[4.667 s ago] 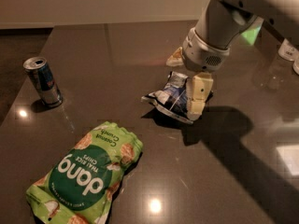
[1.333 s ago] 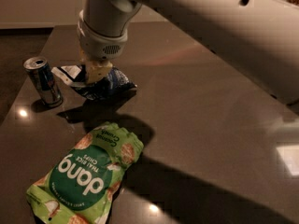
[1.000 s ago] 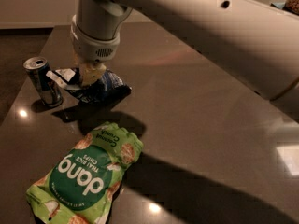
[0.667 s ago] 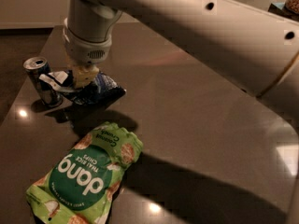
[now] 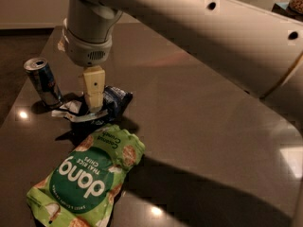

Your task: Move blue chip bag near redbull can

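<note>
The blue chip bag [image 5: 112, 103], dark navy with white patches and silvery edges, lies crumpled just right of the redbull can [image 5: 43, 82], which stands upright near the table's left edge. My gripper [image 5: 93, 109] comes down from above on the bag's middle, and its cream fingers [image 5: 93, 88] are open above the bag. The bag's left end is right at the can's base. The bag's lower edge rests at the table, right above the green bag.
A larger green "dang" chip bag [image 5: 90, 174] lies flat at the front left, its top edge close under the blue bag. The dark glossy table [image 5: 203, 126] stretches right. My big white arm [image 5: 199, 32] crosses the upper view.
My gripper has carried the blue chip bag from the table's right-middle leftward to beside the can, and released it. The can and the green bag have not moved.
</note>
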You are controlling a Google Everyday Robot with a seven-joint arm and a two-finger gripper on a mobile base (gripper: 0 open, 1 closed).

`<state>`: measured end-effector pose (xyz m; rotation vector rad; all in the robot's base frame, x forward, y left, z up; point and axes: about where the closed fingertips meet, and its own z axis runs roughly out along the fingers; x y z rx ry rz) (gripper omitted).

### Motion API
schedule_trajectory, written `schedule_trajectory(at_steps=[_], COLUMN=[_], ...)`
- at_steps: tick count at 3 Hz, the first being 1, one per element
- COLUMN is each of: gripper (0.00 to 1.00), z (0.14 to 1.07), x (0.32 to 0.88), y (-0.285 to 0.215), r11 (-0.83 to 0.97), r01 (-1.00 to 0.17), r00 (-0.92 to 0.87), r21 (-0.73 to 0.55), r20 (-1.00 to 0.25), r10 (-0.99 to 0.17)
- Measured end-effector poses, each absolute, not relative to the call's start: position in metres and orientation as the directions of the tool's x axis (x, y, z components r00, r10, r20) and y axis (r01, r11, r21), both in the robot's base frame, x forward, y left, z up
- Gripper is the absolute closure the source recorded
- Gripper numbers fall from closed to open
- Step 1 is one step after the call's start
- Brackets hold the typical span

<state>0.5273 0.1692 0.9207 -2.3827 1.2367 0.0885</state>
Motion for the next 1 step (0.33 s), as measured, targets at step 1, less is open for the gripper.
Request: schedule_trajectory(at_steps=[1], gripper=[0.00], z=[0.9207], x=[0.5273], y=[0.1692], r11=[-0.496], r01=[-0.790], r00=[0.596], r21=[-0.362], r20=[-0.258], r10=[-0.761])
